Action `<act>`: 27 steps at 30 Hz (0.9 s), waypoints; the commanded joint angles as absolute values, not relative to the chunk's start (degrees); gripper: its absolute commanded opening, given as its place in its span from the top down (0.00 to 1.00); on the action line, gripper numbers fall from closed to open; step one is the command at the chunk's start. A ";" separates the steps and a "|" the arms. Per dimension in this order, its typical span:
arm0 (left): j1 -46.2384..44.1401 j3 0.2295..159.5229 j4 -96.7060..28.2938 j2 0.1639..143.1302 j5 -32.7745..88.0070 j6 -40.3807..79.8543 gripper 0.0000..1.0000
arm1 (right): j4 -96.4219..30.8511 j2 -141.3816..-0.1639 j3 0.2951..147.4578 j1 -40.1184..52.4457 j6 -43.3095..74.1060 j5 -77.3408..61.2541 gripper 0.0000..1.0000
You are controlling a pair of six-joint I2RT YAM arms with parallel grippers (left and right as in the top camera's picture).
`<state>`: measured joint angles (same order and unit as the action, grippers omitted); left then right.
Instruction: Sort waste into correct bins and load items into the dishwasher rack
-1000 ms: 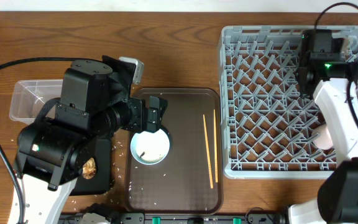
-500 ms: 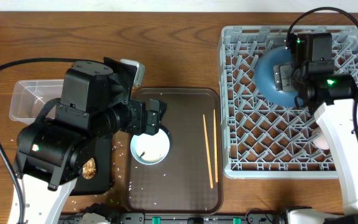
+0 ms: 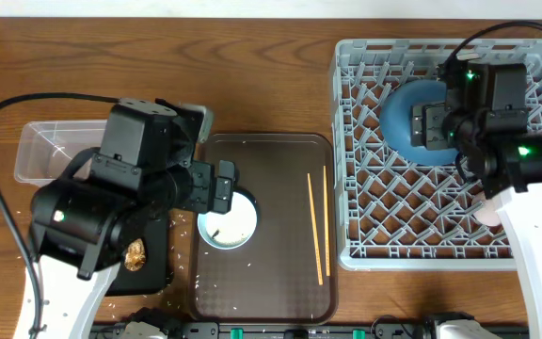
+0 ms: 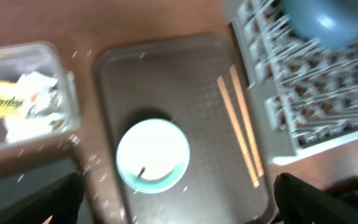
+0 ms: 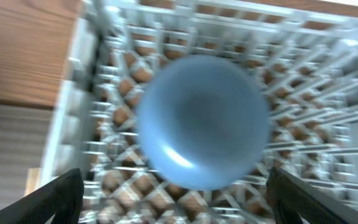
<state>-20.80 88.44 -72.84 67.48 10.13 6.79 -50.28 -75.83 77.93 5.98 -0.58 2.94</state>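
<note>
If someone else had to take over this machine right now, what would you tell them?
Left hand: open, empty, above the white bowl on the brown tray.
Right hand: open, empty, above the blue plate in the rack.
Done: plate racked; wrapper and crumpled paper in the clear tub; brown lump in the black tray.
Left: bowl and chopsticks to the rack; rice grains strewn on the table.

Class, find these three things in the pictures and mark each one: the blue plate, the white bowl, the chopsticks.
blue plate (image 5: 201, 121), right wrist view, centre of its face
white bowl (image 4: 153, 154), left wrist view, inside bottom
chopsticks (image 4: 238, 127), left wrist view, mid-length of the pair
</note>
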 commanded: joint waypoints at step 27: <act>-20.93 54.68 -59.42 74.50 3.01 28.18 0.28 | -60.51 -70.50 78.43 6.83 7.70 -14.20 0.09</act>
<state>-20.80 56.29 -60.84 74.54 2.76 26.89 -60.53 -71.11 77.93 5.98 7.05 -13.54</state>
